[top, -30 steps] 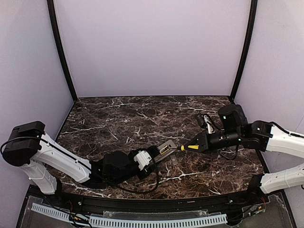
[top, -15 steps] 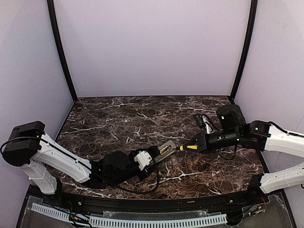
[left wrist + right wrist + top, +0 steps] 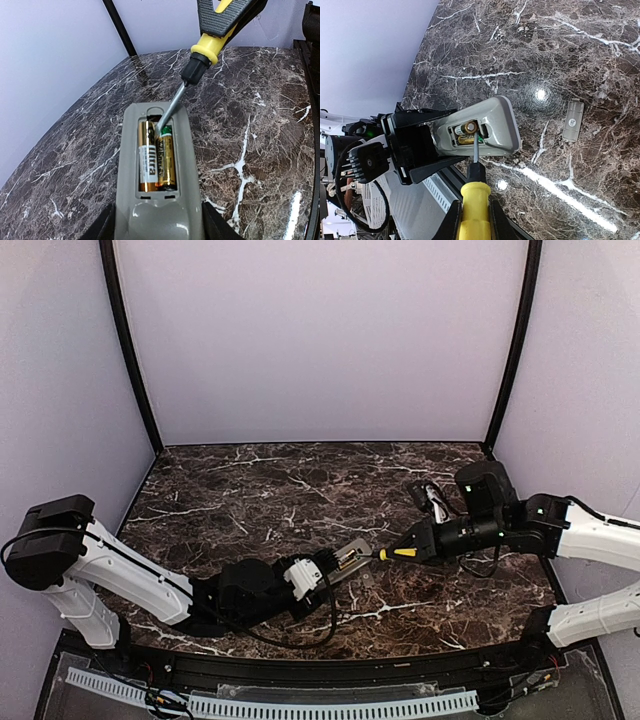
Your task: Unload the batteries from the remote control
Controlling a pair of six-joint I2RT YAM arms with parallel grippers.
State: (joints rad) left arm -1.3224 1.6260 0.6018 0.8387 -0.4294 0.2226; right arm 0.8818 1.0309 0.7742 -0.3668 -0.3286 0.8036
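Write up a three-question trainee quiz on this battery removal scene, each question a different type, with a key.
1. True or false: both batteries sit in the remote control bay.
2. What does the right gripper hold? A) a battery B) the yellow-handled screwdriver C) nothing
3. Fill in: the detached battery cover lies on the ____.

Key: 1 true; 2 B; 3 table.
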